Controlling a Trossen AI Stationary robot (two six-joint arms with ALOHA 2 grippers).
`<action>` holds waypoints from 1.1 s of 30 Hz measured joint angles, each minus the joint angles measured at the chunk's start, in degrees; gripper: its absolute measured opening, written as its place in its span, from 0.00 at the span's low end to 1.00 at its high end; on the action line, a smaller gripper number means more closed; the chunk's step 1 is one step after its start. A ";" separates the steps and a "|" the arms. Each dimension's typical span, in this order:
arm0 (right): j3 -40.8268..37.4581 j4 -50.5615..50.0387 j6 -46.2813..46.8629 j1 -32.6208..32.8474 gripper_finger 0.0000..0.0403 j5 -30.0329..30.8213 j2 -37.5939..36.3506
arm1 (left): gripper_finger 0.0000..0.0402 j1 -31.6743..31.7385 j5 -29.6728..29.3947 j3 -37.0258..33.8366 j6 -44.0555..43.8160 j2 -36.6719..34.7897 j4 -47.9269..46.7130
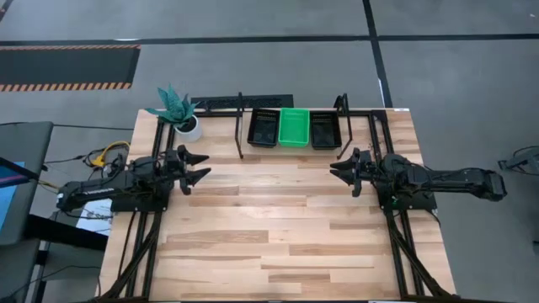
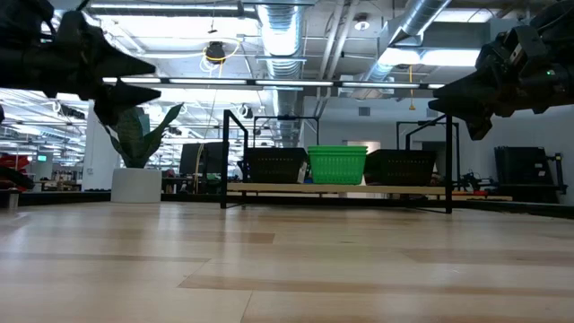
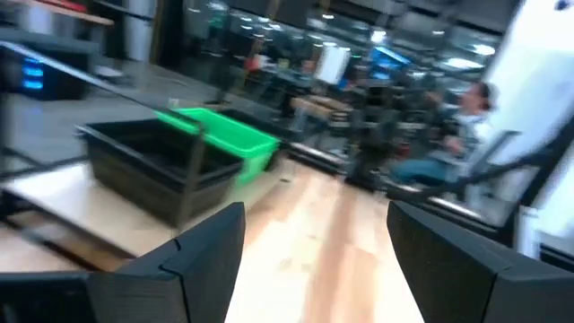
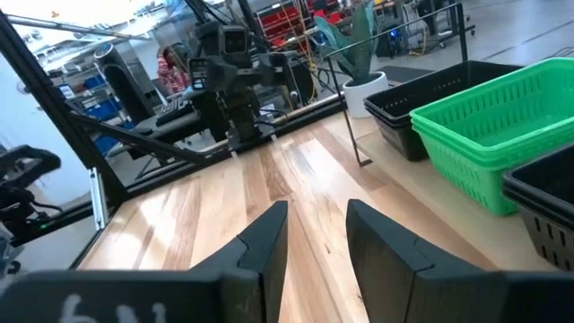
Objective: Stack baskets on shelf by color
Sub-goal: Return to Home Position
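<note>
Wood table (image 1: 278, 236) | baskets (image 1: 295, 128) in three stacks on shelf (image 1: 219, 103) | left gripper (image 1: 202, 166), right gripper (image 1: 337, 168) both partly open, empty | risk: my homing swing clips a shelf post, toppling stacks.

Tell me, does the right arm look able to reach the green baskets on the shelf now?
Probably yes. The right gripper hovers open above the table, and the green baskets sit open-topped in the shelf's middle. The near upright post may need avoiding.

folded back at opposite sides, pointing inward at each other; partly open at the left gripper (image 1: 202, 166), narrower at the right gripper (image 1: 340, 171), both empty.
</note>
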 joint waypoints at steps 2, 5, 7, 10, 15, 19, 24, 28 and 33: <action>-0.02 -0.03 -0.25 -0.03 0.35 0.50 0.00 | 0.65 -0.15 1.73 0.02 0.19 -1.67 -1.04; -0.04 -0.25 -1.25 -0.03 0.35 3.22 0.00 | 0.65 -0.11 1.46 0.02 0.22 -0.79 -1.07; -0.04 -0.26 -1.65 0.01 0.35 4.62 0.01 | 0.65 -0.07 1.69 0.03 0.23 0.85 -1.14; -0.07 -0.22 -2.70 0.11 0.35 4.88 0.13 | 0.65 -0.34 3.37 0.03 1.07 1.74 -1.40; -0.08 -0.38 -3.23 1.01 0.34 5.21 1.35 | 0.65 -0.45 4.19 -0.04 2.46 2.17 -1.27; -0.11 -0.24 -6.95 3.24 0.35 5.20 1.53 | 0.65 -0.45 5.15 -0.04 2.65 1.92 -1.32; -0.11 1.88 -12.36 5.96 0.35 5.40 1.43 | 0.65 -0.45 5.15 -0.04 2.56 0.86 -1.13; 0.24 8.22 -13.75 6.01 0.34 5.53 -0.73 | 0.65 -0.45 5.17 -0.07 1.87 0.14 -1.13; 1.98 0.88 -12.64 5.05 0.35 5.61 -7.27 | 0.65 -0.43 5.38 -0.07 1.64 0.12 -1.11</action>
